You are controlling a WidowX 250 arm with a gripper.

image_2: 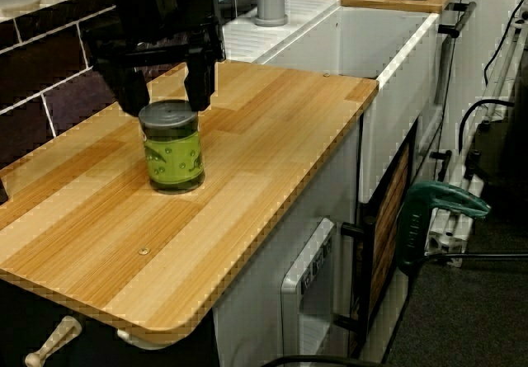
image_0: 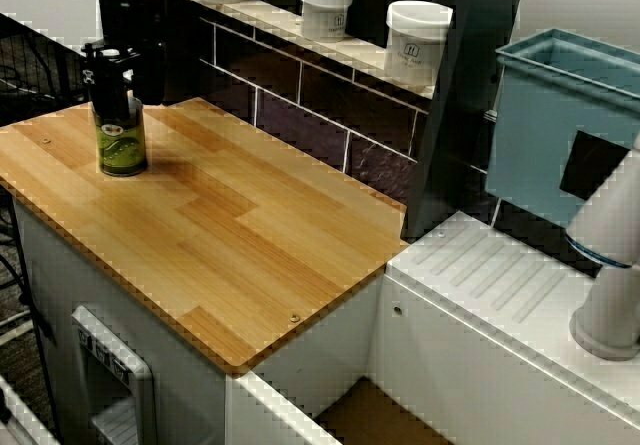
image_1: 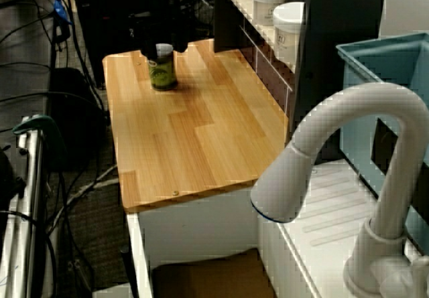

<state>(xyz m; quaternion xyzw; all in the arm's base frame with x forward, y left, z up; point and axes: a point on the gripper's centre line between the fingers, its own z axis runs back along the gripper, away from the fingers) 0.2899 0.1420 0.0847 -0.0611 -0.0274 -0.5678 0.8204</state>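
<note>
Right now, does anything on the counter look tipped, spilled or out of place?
Nothing stands out. The green jar stands upright on the wooden counter, lid on, no spill. The gripper fingers flank its lid; contact unclear.

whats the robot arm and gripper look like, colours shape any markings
The gripper is matte black all over: a boxy body ending in two thick, blunt fingers. In the view from above, a small white marking shows on its side, too small to read. The arm above it is black as well, bulky and squared. No cables on it can be made out.
</note>
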